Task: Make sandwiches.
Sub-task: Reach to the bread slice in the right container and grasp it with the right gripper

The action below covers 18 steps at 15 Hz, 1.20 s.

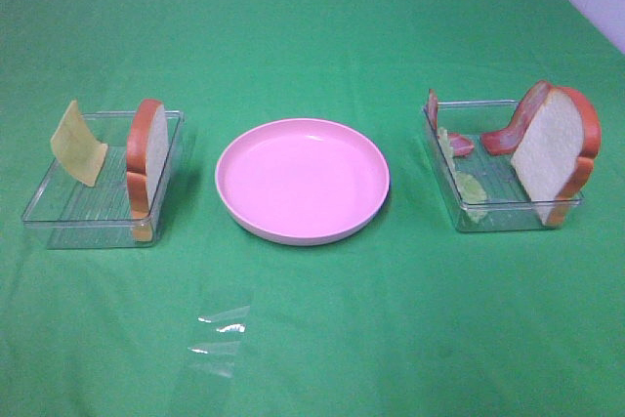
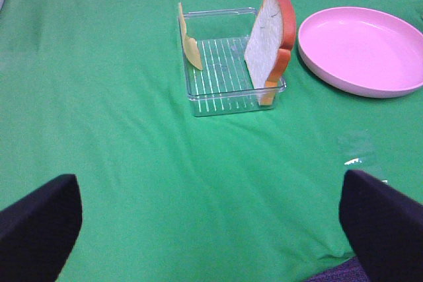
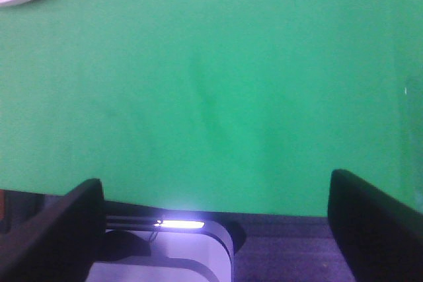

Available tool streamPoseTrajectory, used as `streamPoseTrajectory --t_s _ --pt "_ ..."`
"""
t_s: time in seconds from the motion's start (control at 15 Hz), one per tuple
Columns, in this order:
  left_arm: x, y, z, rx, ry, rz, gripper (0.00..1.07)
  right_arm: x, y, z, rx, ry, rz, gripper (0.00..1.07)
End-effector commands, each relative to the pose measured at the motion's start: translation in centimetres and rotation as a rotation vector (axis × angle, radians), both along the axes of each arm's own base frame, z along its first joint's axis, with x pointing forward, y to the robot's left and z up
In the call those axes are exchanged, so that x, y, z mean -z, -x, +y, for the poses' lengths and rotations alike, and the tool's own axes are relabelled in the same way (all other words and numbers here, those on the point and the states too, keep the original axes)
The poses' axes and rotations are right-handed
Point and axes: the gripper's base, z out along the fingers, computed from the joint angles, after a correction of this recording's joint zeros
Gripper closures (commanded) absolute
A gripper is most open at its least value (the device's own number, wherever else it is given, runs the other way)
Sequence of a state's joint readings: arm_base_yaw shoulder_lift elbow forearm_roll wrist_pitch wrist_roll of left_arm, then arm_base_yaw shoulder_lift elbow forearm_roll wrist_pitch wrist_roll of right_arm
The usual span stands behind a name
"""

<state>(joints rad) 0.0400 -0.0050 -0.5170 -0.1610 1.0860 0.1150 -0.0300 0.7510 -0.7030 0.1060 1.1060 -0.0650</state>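
Gaping wide and empty: left gripper [image 2: 211,229], right gripper [image 3: 218,229]. Bread slice [image 1: 151,144] and cheese [image 1: 78,142] stand in the tray [image 1: 88,210] near the green cloth's [image 1: 312,26] left edge; second slice [image 1: 555,151], bacon [image 1: 510,127] and lettuce [image 1: 472,186] sit in the right-edge tray [image 1: 508,214], with the pink plate [image 1: 303,180] between.

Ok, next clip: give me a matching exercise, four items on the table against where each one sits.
Items:
1. cheese slice
2. pink plate
3. lettuce
4. long bacon strip

Places:
A. lying low in the right tray
B. on the green cloth, between the two trays
C. propped behind the bread slice in the right tray
D. standing up in the left tray

Pairs: 1-D, 2-B, 3-A, 4-C.
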Motion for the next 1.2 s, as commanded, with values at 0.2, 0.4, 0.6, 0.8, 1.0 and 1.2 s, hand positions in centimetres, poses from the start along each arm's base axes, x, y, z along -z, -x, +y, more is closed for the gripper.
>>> streamPoseTrajectory --t_s 0.2,0.4,0.6,0.8,1.0,1.2 --pt "-0.1 0.2 -0.1 0.009 0.007 -0.024 0.09 -1.7 -13.7 -0.7 -0.026 0.016 0.145 0.19" --pt "-0.1 0.2 -0.1 0.009 0.007 -0.024 0.09 -1.1 -18.6 -1.0 -0.025 0.032 0.149 0.19" --pt "-0.1 0.2 -0.1 0.009 0.007 -0.024 0.09 -0.4 -23.1 -1.5 -0.024 0.064 0.150 0.19" --pt "-0.1 0.2 -0.1 0.009 0.007 -0.024 0.09 0.9 -26.1 -2.0 -0.015 0.057 0.165 0.19" --pt "-0.1 0.2 -0.1 0.009 0.007 -0.024 0.09 4.9 -28.4 -2.5 -0.037 0.042 0.265 0.19" --pt "-0.1 0.2 -0.1 0.008 0.006 -0.024 0.09 7.8 -29.2 -2.6 -0.040 0.036 0.340 0.19"
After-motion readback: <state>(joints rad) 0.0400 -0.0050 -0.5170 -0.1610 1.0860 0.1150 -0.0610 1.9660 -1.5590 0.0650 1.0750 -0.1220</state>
